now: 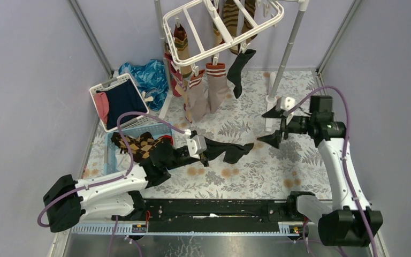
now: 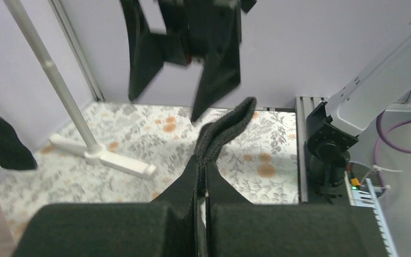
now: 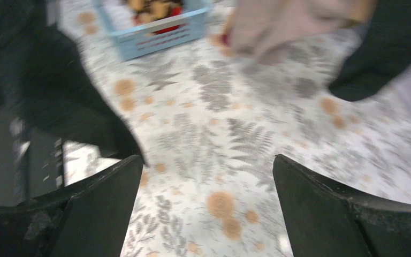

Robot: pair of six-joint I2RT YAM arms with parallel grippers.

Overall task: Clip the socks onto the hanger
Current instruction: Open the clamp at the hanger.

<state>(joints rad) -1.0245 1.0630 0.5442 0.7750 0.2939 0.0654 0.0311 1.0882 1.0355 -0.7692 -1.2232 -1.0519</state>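
My left gripper (image 1: 204, 157) is shut on a plain black sock (image 1: 229, 150), held well above the floral table; in the left wrist view the sock (image 2: 223, 133) sticks up from between the closed fingers (image 2: 183, 182). My right gripper (image 1: 267, 126) is open and empty, right of the sock and facing it; it also shows in the left wrist view (image 2: 176, 75) and in its own view (image 3: 206, 176). The white hanger (image 1: 222, 32) stands at the back with tan red-cuffed socks (image 1: 206, 88), a striped sock (image 1: 182, 45) and a black sock (image 1: 240, 69) clipped on. Argyle socks (image 1: 139, 144) lie in the blue basket.
A small blue basket (image 1: 115, 158) sits at the left, also in the right wrist view (image 3: 155, 37). A white laundry basket (image 1: 99, 88) with navy and pink garments and a shiny blue cloth (image 1: 150, 75) are at back left. The hanger's pole (image 1: 289, 45) and foot (image 1: 272, 101) stand near my right gripper.
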